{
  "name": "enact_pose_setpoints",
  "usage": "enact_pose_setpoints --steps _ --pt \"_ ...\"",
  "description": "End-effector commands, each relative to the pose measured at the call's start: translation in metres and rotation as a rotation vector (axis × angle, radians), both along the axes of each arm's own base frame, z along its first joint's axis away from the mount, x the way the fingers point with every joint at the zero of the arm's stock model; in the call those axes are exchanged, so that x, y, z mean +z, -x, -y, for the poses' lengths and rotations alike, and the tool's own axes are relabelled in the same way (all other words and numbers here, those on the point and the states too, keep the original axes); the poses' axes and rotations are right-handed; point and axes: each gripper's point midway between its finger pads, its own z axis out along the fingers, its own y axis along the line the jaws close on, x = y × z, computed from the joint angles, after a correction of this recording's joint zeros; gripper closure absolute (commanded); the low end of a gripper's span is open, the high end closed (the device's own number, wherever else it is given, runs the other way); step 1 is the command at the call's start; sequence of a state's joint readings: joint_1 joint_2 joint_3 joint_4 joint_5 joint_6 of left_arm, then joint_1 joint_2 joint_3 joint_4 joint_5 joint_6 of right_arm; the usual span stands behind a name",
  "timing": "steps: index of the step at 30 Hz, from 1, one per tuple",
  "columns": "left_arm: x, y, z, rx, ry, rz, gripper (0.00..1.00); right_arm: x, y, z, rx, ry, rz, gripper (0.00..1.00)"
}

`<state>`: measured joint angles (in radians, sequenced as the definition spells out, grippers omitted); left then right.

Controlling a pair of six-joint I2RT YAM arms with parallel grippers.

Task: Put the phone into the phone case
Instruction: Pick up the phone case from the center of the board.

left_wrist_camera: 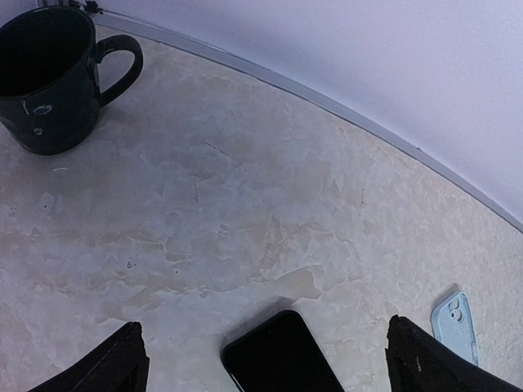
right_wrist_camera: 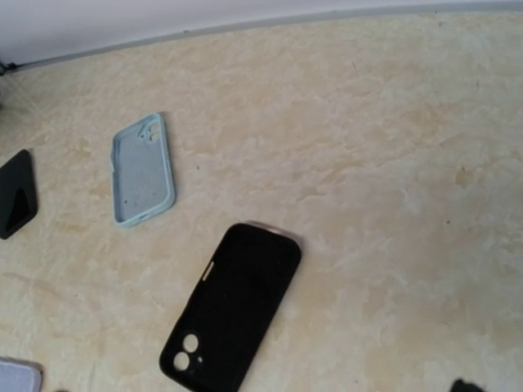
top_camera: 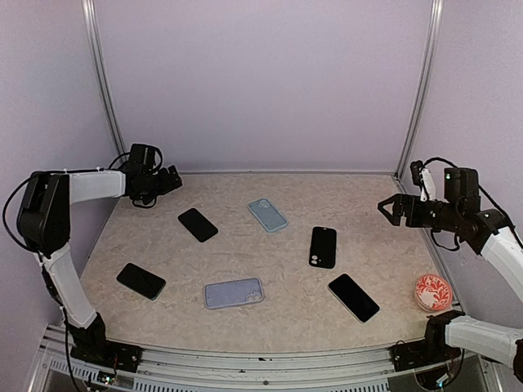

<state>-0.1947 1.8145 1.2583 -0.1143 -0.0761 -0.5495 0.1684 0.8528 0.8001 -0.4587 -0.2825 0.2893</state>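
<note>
Three black phones lie flat on the table: one at the back left, one at the front left, one at the front right. There are three empty cases: light blue, black and lavender. My left gripper hangs open above the back left corner; its wrist view shows the top of the back left phone between the fingers. My right gripper is open above the table's right side, pointing toward the black case and the light blue case.
A dark mug stands in the back left corner near the wall rail. A red and white patterned bowl sits at the front right edge. Purple walls close off the back and both sides.
</note>
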Motion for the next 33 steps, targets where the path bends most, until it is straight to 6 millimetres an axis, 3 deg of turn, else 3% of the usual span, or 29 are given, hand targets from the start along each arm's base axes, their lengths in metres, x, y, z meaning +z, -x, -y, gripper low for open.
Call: enact_pose_setpoints --steps 1,14,21,33 --pt "-0.01 -0.01 0.002 -0.023 -0.001 -0.024 0.01 -0.01 0.0 -0.002 0.004 0.01 -0.013 0.01" --pt "-0.03 -0.009 0.032 -0.102 -0.019 -0.067 0.01 -0.027 -0.003 -0.005 0.012 0.015 -0.049 0.01" --pt "-0.02 -0.008 0.07 -0.167 -0.036 -0.051 0.01 -0.035 -0.003 -0.009 0.024 0.01 -0.065 0.01" --pt "-0.03 0.002 0.146 -0.246 -0.053 -0.092 0.01 -0.048 -0.002 -0.018 0.042 0.024 -0.094 0.01"
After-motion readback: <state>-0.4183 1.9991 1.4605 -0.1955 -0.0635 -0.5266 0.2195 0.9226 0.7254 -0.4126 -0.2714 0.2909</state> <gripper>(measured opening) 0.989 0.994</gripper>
